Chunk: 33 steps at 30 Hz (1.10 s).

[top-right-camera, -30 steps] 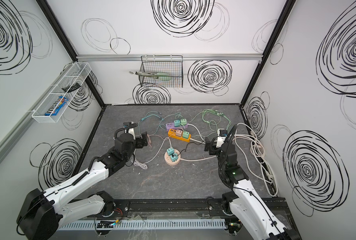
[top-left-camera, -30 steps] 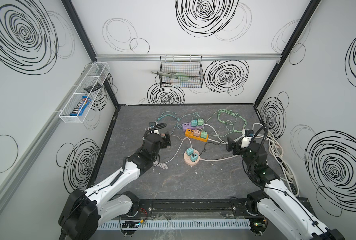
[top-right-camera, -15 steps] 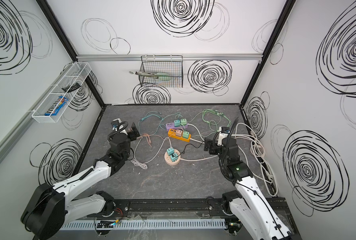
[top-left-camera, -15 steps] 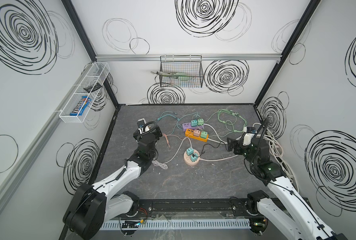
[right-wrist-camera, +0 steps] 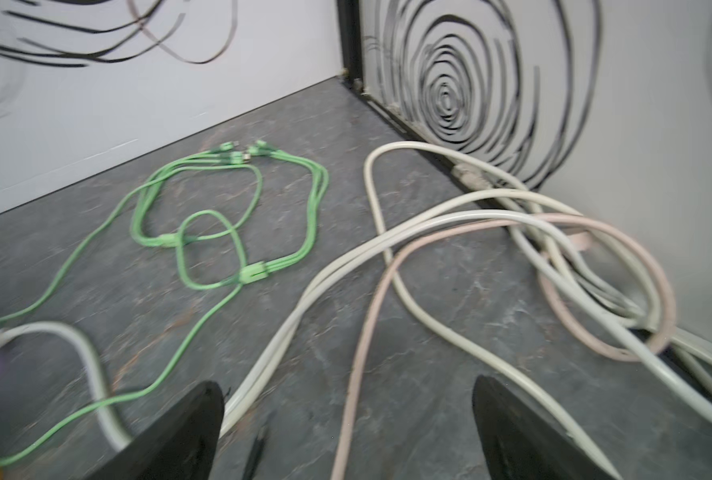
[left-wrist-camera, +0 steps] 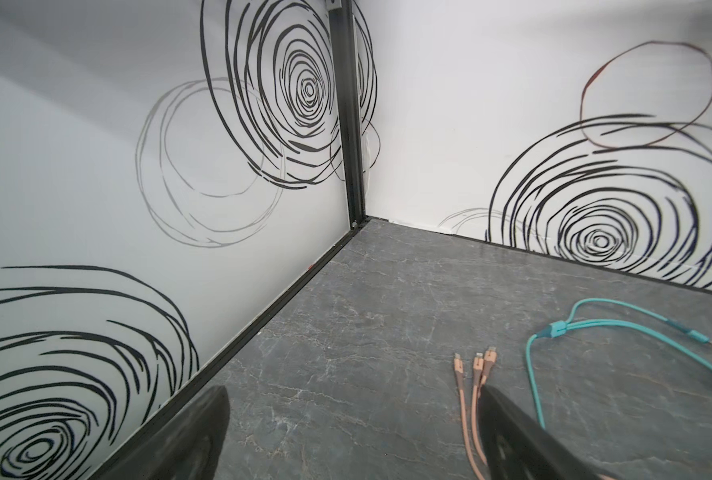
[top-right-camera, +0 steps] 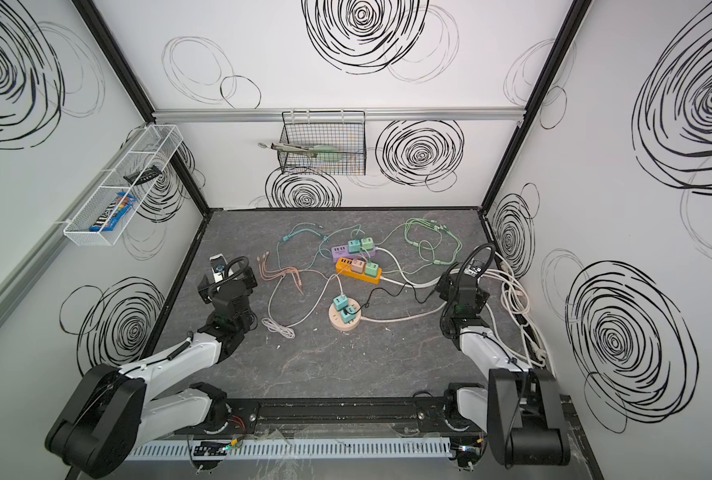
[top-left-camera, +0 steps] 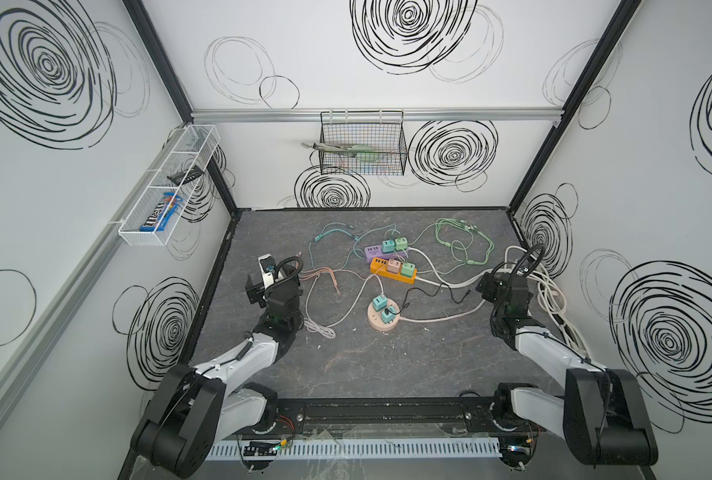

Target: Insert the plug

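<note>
Your left pincer [left-wrist-camera: 352, 392] stands wide open and holds nothing. In a top view it sits at the left edge of the surface [top-left-camera: 346, 365], and its wrist view shows three salmon cable tips [left-wrist-camera: 478, 363] just beside one finger. Your right pincer [right-wrist-camera: 346, 384] is also wide open and empty, at the right of the frame near the pile of white cords [top-left-camera: 549, 291]. The black cable [top-left-camera: 454, 299] lies centre-right. One end reaches the round pink socket hub [top-left-camera: 374, 321]; the other rests on the surface just left of the right pincer. You cannot tell whether its plug is seated in the hub. The right wrist view is blurred.
</note>
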Each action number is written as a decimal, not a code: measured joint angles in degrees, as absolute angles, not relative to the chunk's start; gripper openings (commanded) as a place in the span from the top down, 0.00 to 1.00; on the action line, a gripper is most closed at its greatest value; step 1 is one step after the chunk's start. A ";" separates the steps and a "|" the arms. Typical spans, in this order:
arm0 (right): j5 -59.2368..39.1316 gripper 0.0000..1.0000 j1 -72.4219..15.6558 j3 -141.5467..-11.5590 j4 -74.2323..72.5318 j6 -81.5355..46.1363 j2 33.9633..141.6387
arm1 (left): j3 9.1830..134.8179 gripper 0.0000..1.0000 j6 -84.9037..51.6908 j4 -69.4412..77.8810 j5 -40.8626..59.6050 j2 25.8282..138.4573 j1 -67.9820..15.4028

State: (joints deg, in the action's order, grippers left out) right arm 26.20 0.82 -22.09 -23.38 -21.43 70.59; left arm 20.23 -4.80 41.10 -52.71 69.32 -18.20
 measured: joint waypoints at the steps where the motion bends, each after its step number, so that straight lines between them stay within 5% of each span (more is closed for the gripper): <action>1: 27.77 0.03 1.17 -22.06 -24.29 -21.82 72.31 | 20.08 0.04 -4.38 41.08 -53.01 70.19 -18.11; 9: 31.40 0.03 1.30 -21.08 -35.73 -20.95 79.61 | 16.91 0.04 -6.37 39.99 -46.52 70.70 -11.81; 18: 14.31 0.03 1.43 -8.78 -57.71 -11.25 78.11 | 16.71 0.04 -7.62 41.60 -36.60 72.58 -8.25; 22: 8.23 0.03 1.65 -8.32 -69.69 -7.44 85.38 | 16.71 0.04 -8.21 43.51 -30.41 73.63 -5.50; 33: 8.80 0.03 -0.45 -12.95 -65.01 -5.72 85.49 | 12.08 0.04 -6.46 62.04 -15.35 79.55 -1.19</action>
